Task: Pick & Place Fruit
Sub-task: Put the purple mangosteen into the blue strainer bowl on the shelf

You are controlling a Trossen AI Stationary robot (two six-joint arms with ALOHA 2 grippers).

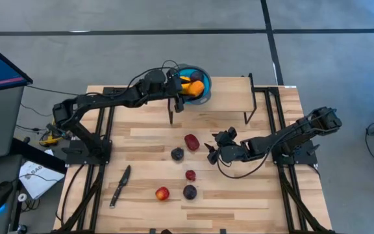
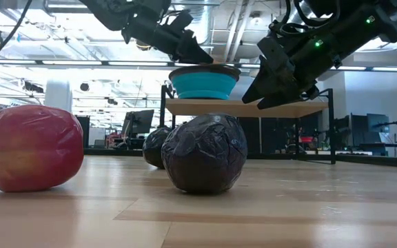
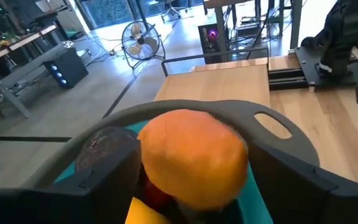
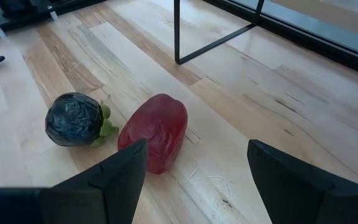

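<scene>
An orange fruit (image 3: 191, 155) sits between the fingers of my left gripper (image 1: 182, 91), which is part open over the teal bowl (image 1: 204, 73) on the raised wooden shelf. A dark purple piece (image 3: 104, 149), a red one and a yellow one (image 3: 145, 213) lie in the bowl. My right gripper (image 1: 211, 151) is open and empty, low over the table, just right of a red fruit (image 4: 157, 130) that lies beside a dark purple one (image 4: 73, 118). A small red (image 1: 191, 175), a red-and-yellow (image 1: 162, 193) and a dark purple (image 1: 189, 192) piece lie nearer the front. My left gripper is not closed on the orange fruit. The fingers (image 2: 197, 49) slant down from the table's left toward the bowl's rim (image 2: 204, 71). The fruit sits in the bowl's mouth, above the pieces lying in it; whether it rests on them is hidden.
The shelf (image 1: 229, 88) stands on thin black legs (image 4: 176, 31) at the table's far side. A dark knife (image 1: 120, 185) lies at the front left. In the low view the red-and-yellow piece (image 2: 33, 146) and two dark purple pieces (image 2: 204, 153) lie close to the camera.
</scene>
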